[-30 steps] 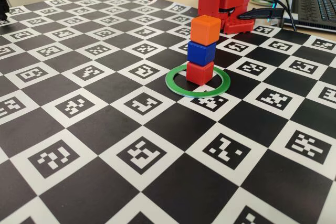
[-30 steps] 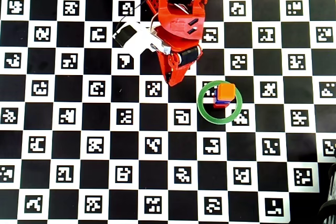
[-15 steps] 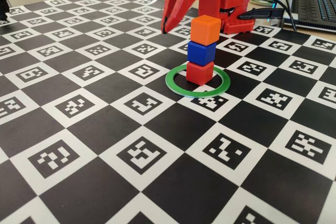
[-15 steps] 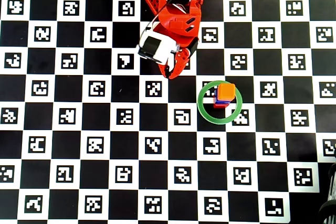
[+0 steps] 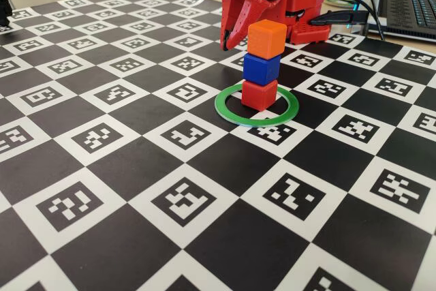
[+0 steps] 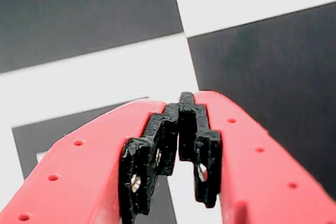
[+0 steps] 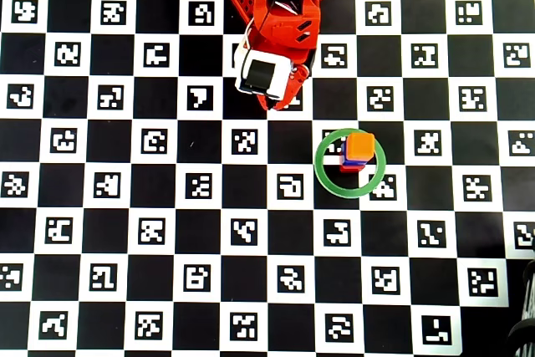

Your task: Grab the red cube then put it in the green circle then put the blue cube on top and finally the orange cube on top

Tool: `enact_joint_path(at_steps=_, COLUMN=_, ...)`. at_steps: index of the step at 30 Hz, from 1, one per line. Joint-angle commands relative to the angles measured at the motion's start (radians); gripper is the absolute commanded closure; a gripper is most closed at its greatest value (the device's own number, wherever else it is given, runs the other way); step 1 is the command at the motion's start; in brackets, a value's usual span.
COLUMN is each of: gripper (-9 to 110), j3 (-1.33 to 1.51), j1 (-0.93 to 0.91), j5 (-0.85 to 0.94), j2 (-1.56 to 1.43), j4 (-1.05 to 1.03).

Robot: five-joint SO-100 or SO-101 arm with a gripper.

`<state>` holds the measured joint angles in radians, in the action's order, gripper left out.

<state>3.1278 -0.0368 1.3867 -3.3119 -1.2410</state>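
Standing inside the green circle (image 5: 256,105) toward the bench's far edge, red cube (image 5: 259,94), blue cube (image 5: 261,69) and orange cube (image 5: 266,38) form a finished stack, so the end effector (image 5: 227,42) hangs empty, pinched together.

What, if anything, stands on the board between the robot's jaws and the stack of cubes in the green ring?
Nothing visible does. The gripper hangs shut beside the arm's base, and only bare checkered board separates it from the orange cube, blue cube and red cube stacked inside the green circle.
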Motion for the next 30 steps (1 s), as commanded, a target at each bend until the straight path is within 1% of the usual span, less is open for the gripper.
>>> enact_joint_path(at_steps=1, gripper=107, j3=0.04, j1=0.0, j5=0.078, j2=-0.046, j4=-0.034)
enact_joint_path(at_steps=8, gripper=107, j3=0.041, j1=0.008, j5=0.098, j2=-0.048, j4=-0.126)
enact_joint_path(at_steps=30, gripper=107, j3=0.041, j1=0.012, j5=0.11, j2=-0.048, j4=-0.127)
